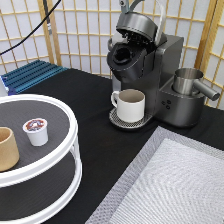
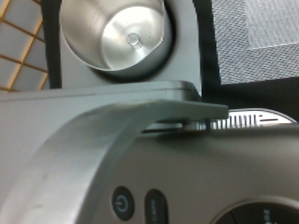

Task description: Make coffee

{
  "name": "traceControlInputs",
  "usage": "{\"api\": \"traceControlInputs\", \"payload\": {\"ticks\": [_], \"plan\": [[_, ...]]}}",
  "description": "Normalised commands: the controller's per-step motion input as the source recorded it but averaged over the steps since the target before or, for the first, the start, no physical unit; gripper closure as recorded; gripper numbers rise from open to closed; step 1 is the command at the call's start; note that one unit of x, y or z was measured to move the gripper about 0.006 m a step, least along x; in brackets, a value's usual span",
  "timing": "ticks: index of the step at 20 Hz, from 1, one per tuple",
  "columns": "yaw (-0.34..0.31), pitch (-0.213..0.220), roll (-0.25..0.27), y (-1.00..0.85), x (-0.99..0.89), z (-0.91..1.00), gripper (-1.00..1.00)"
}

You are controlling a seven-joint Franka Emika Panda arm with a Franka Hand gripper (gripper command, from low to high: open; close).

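In the exterior view the coffee machine (image 1: 150, 75) stands at the top right of the black worktop (image 1: 95, 100), and its lid (image 1: 139, 24) is tipped up, so the dark brewing chamber (image 1: 123, 55) gapes open toward the camera. Right above the lid, at the very top edge, just a sliver of the end effector (image 1: 126, 4) shows; whether it is wide or narrow I cannot tell, and nothing can be seen in it. The cream mug (image 1: 131, 104) already sits on the drip tray (image 1: 129, 120) under the spout, and a steel jug (image 1: 189, 81) rides on the machine's right side. The coffee pod (image 1: 36, 131) is well apart from the end effector, down toward the view's bottom left: it stands upright, foil top up, on the upper tier of the round white stand (image 1: 65, 150), just beside a tan cup (image 1: 7, 148). Between the two lies open black worktop, and a grey mat (image 1: 170, 185) fills the bottom right. Over to the wrist view: we look down the grey machine body (image 2: 131, 170), its curved handle (image 2: 78, 145) arching close, the jug's shiny inside (image 2: 116, 35) beyond, two buttons (image 2: 123, 204) near. No pod here.
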Motion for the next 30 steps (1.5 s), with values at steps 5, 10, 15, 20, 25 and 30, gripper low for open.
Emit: {"api": "traceControlInputs", "payload": {"ticks": [5,10,15,20,25,30], "plan": [[-0.039,0.086,0.135,-0.65,0.06,0.74,-1.0],[-0.001,0.018,0.196,-0.9,-0.01,0.13,-1.0],[0.0,0.0,0.185,-0.92,-0.06,-0.02,-1.0],[-0.02,0.0,0.004,-0.97,0.01,-0.04,-1.0],[-0.099,0.0,-0.03,-0.79,-0.11,-0.2,-1.0],[-0.158,0.011,-0.074,-0.55,-0.19,-0.23,-1.0]]}}
